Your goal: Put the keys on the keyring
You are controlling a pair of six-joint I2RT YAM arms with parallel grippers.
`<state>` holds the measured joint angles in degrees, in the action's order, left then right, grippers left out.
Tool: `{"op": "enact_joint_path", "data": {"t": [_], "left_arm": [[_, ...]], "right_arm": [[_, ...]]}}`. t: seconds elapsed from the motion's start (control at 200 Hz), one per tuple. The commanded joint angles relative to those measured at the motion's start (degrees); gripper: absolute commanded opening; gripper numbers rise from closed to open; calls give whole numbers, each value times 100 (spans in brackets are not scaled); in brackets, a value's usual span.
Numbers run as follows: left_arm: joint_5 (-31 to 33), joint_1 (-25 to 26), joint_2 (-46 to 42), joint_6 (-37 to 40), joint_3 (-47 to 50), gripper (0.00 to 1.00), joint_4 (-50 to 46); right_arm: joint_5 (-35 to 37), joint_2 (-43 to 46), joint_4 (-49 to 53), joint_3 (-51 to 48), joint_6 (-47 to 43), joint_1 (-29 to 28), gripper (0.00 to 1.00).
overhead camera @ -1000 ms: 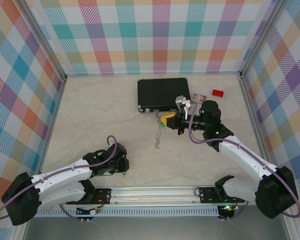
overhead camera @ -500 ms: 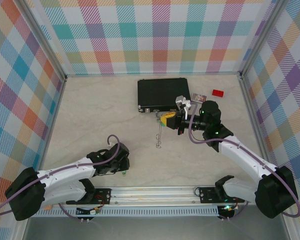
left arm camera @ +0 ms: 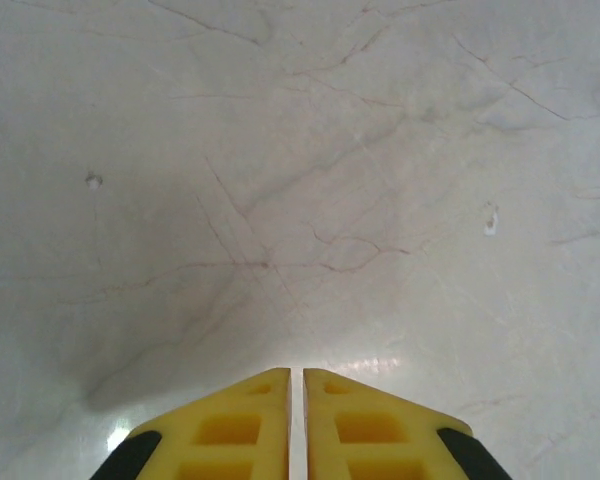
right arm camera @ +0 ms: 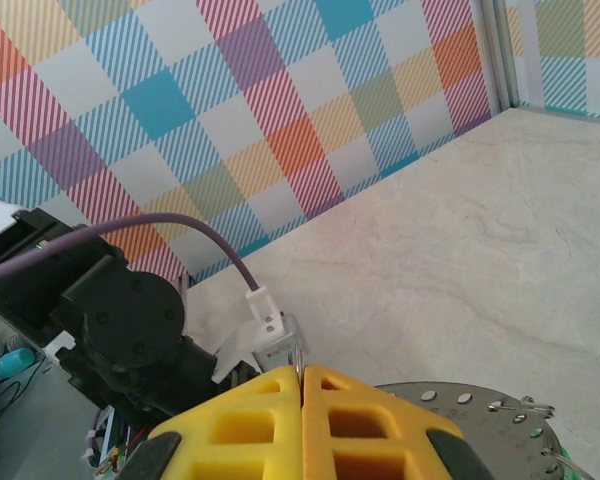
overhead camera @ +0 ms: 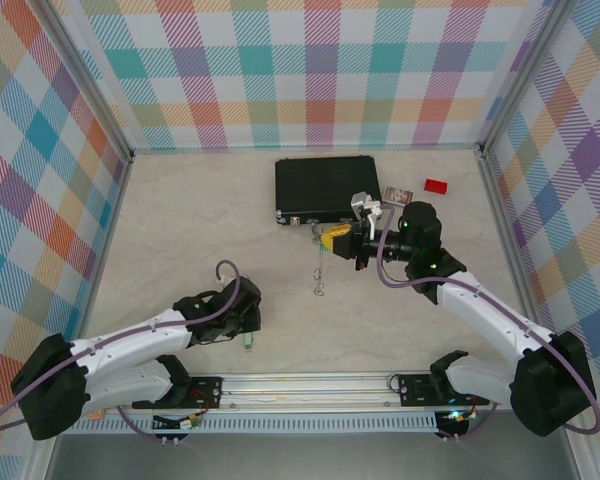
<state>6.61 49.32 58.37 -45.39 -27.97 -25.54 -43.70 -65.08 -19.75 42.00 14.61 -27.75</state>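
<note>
- Keyring (overhead camera: 319, 274) is hanging edge-on under the right gripper (overhead camera: 331, 240), and we are seeing it as a thin grey line over the marble table (overhead camera: 180, 230), just in front of the black case (overhead camera: 325, 185).
- We are looking at the right wrist view, where the right gripper (right arm camera: 302, 372) is pressing its yellow fingers (right arm camera: 360, 420) together on a sliver of metal in the seam, so it is clamping the keyring.
- We are spotting one green key (overhead camera: 248, 344) lying near the table's front edge, right at the tip of the left gripper (overhead camera: 242, 334).
- We are watching the left gripper (left arm camera: 297, 376) in its wrist view, and its yellow fingers (left arm camera: 230, 428) are sitting closed with only a hairline slit between them, pointing at bare marble.
- We are unable to tell whether that gripper is touching the key.
- We are also noting a small red block (overhead camera: 436, 185) sitting to the right of the case.
</note>
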Motion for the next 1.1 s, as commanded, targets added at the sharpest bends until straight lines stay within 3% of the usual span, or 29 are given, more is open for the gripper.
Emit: {"op": "enact_joint_path", "data": {"t": [0.0, 0.225, 0.68, 1.095], "left_arm": [[-338, 9, -306, -62, 178, 8, -538], [-532, 63, -442, -190, 399, 3, -455], [-272, 87, 526, -138, 232, 3, 39], [111, -240, 1485, 672, -202, 0, 287]], "right_arm": [[-84, -12, -321, -28, 86, 26, 0], [-103, -67, -370, -33, 121, 24, 0], [-110, -104, -401, -40, 138, 24, 0], [-121, -120, -424, -45, 137, 24, 0]]}}
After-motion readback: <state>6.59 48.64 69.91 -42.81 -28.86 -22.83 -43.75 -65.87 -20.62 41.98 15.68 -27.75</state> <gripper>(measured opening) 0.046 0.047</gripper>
